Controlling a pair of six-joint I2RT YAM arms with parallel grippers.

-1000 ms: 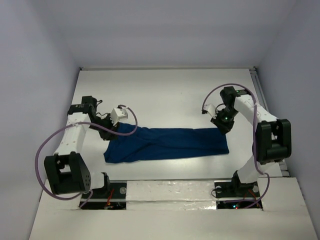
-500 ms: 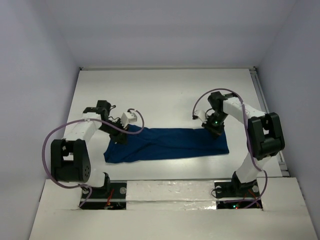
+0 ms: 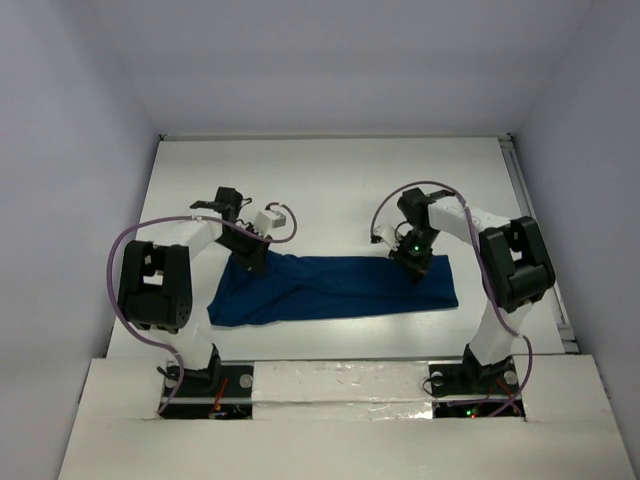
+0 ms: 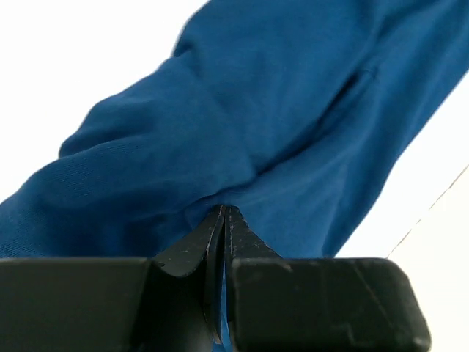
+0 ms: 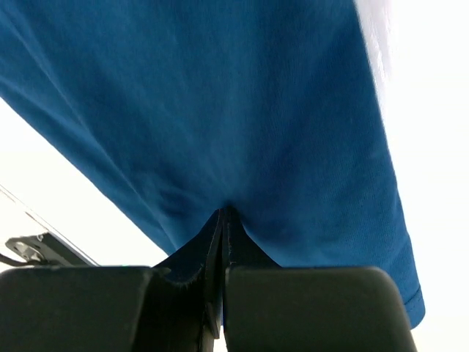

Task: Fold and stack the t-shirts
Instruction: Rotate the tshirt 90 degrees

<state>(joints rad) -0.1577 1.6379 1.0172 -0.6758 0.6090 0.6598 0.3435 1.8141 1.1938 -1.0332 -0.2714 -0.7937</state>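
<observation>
One dark navy-blue t-shirt (image 3: pixel 335 287) lies folded into a long strip across the white table; no printed graphic shows. My left gripper (image 3: pixel 257 262) is shut over the strip's far edge near its left end; in the left wrist view the jaws (image 4: pixel 223 211) are above a fold of blue cloth (image 4: pixel 242 125). My right gripper (image 3: pixel 410 258) is shut over the far edge near the right end; in the right wrist view the jaws (image 5: pixel 222 213) are above blue cloth (image 5: pixel 242 110) too. Neither edge is pulled inward along the strip.
The white table (image 3: pixel 330 190) is walled on the left, back and right. A metal rail (image 3: pixel 535 230) runs along its right edge. The arm bases and purple cables (image 3: pixel 115 300) sit at the near edge.
Both grippers have moved inward toward the table's middle, the left one rightward and the right one leftward, each passing over the shirt. The strip's near edge has stayed put.
</observation>
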